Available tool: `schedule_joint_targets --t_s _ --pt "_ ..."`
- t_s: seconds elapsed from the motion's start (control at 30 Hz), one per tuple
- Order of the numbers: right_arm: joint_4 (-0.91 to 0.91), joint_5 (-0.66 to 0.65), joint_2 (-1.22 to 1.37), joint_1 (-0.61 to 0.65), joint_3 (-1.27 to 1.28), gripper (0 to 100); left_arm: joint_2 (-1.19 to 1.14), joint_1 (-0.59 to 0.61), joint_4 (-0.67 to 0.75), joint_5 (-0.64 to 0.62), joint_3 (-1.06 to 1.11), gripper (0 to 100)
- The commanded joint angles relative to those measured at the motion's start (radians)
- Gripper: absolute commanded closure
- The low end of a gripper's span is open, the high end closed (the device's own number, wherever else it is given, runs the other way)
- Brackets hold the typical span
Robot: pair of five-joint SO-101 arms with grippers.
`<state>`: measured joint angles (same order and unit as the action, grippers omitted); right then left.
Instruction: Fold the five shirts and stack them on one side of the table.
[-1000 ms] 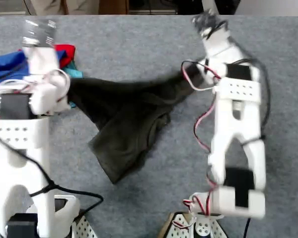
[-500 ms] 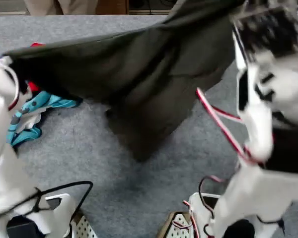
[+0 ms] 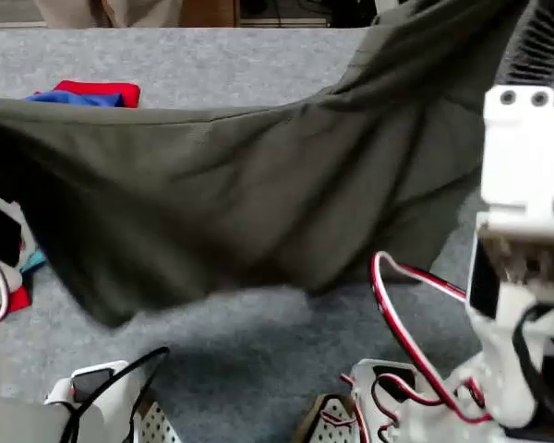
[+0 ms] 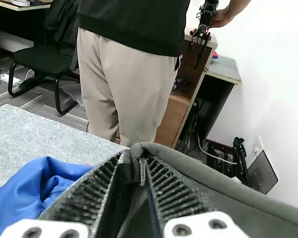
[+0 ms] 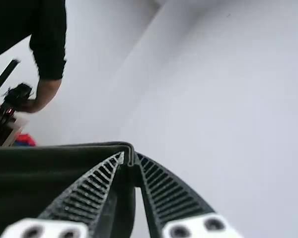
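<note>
Left wrist view: my left claw (image 4: 140, 166) is pinched closed on a fold of the dark olive shirt (image 4: 228, 198). The cloth is caught between the ribbed fingers (image 4: 169, 191) and trails off past them. Just beyond this claw lies the grey felt table (image 4: 30, 134), with a blue shirt (image 4: 25, 188) bunched close under the claw. Farther out are an office chair (image 4: 39, 54) and a wooden cabinet (image 4: 179, 114).

My right claw (image 5: 130, 159) is clamped the same way on the shirt's edge, and a white wall (image 5: 213, 74) is behind it.

From the high view, the olive shirt (image 3: 258, 203) hangs spread wide between my two claws, lifted over the table (image 3: 258, 55). I count four shirts: the olive one I hold, the blue one (image 3: 74, 99), and a red shirt (image 3: 97, 90) touching it, both beyond my left claw near the table's far edge, and a teal one beside them by my left arm. Open grey surface shows below the hanging hem, between my arm bases, and along the far side toward my right claw.
</note>
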<state>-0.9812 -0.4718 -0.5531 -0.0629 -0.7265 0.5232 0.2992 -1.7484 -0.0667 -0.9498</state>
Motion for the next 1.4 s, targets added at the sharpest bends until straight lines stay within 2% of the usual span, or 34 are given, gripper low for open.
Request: schedule_joint_targets --t_s 0.0,0.13,0.3,0.47,0.7,0.83,0.93,1.1,1.27,1.37 --pt "-0.032 0.003 -0.004 -0.012 0.018 99.5 -0.002 0.011 -0.011 -0.008 -0.017 98" --pt "-0.103 -0.006 -0.007 -0.012 0.013 99.5 -0.002 0.011 -0.012 -0.008 -0.017 98" --pt "-0.213 -0.126 -0.041 0.002 -0.061 99.5 0.021 0.012 -0.014 -0.006 -0.005 98" --pt "-0.207 -0.199 -0.079 0.033 -0.176 99.5 0.171 0.012 -0.012 0.029 0.239 98" --pt "-0.043 -0.210 -0.018 0.033 -0.208 99.5 0.435 0.011 -0.009 0.060 0.715 98" --pt "0.064 -0.210 0.033 0.038 -0.209 99.5 0.570 0.011 0.029 0.060 0.895 98" --pt "0.129 -0.213 0.061 0.094 -0.209 99.5 0.634 0.015 0.057 0.060 0.971 98" --pt "0.140 -0.275 0.079 0.188 -0.209 99.5 0.653 0.103 0.084 0.060 1.003 98" --pt "0.160 -0.285 0.085 0.228 -0.209 99.5 0.650 0.098 0.084 0.058 1.010 98" --pt "0.181 -0.285 0.099 0.228 -0.214 99.5 0.630 0.041 0.127 0.058 1.094 98"
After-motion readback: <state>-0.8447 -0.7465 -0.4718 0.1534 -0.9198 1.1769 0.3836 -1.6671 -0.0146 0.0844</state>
